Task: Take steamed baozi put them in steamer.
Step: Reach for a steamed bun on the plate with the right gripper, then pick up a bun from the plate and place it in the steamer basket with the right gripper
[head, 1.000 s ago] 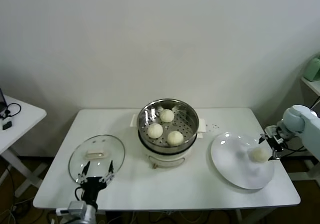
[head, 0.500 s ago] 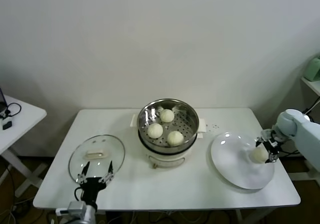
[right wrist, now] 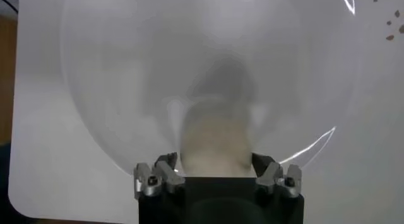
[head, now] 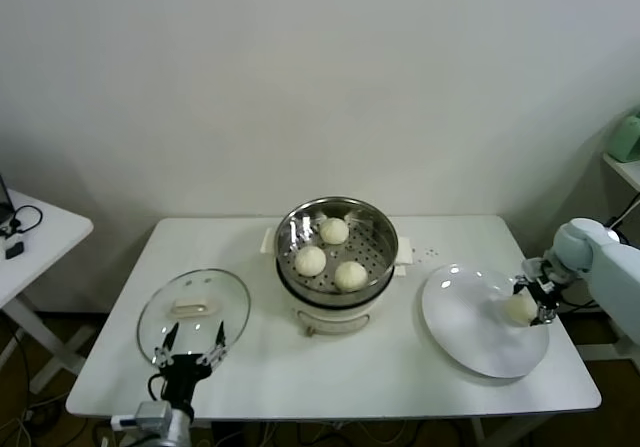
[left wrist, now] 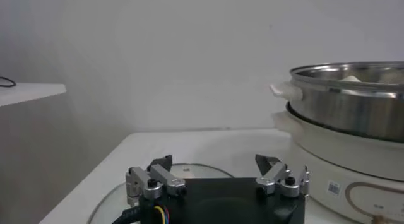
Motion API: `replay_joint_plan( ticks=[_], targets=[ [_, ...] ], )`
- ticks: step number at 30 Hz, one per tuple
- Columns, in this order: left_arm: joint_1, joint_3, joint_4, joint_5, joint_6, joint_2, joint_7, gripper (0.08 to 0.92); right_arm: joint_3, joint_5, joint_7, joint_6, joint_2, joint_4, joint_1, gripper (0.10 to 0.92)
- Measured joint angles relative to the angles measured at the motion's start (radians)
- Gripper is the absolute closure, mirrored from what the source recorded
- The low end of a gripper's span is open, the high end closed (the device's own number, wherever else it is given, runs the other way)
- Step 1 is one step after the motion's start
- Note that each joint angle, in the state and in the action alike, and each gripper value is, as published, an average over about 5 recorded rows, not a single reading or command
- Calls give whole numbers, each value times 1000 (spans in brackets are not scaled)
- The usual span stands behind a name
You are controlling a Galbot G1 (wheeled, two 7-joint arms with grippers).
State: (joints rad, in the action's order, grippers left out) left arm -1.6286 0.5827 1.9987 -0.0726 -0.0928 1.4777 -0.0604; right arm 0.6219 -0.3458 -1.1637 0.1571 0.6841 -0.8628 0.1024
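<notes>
Right hand [head: 530, 299] low over the outer side of the plate [head: 462, 327], on the right part of the counter [head: 400, 367], fingers [right wrist: 165, 171] spread either side of the fourth bun [head: 520, 308] and just beside its flanks; bun resting on the plate, whether actually pinched not clear from either view. From the right wrist view, same bun [right wrist: 214, 143] filling the gap between both fingertips, plate rim [right wrist: 95, 118] curving around it, white counter beyond. Three more buns [head: 334, 231] sitting apart from one another on the perforated floor of the steamer [head: 380, 229], at the counter's middle toward the back, steel basket seated on a white pot base [head: 335, 315]. Glass lid [head: 193, 310] lying flat on the left part of the counter, well apart from the steamer. Left hand [head: 190, 353] parked at the near left edge, just in front of the lid, fingers wide apart and gripping nothing. From the left wrist view, that hand [left wrist: 218, 173] empty with both fingertips [left wrist: 158, 171] standing well apart, lid rim [left wrist: 208, 168] just beyond them, steamer wall [left wrist: 347, 99] and pot base [left wrist: 341, 156] off to one side. Small side table [head: 30, 237] beyond the counter's left end, separate from it.
</notes>
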Motion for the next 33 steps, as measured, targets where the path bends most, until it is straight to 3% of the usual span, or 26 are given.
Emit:
replay_joint_plan(
  ticks=[6,17,33],
  targets=[
    [-3,3,0,0,2,1,0,177,0,7,-1,-4,2,11,-10,304],
    [-7,8,3,-4,8,1,0,177,44,78,-1,-33,-12,-1,-52,313],
    [-12,-9,27,-7,15,5,1,177,421,528,10,-189,52,-65,-441,323]
  ],
)
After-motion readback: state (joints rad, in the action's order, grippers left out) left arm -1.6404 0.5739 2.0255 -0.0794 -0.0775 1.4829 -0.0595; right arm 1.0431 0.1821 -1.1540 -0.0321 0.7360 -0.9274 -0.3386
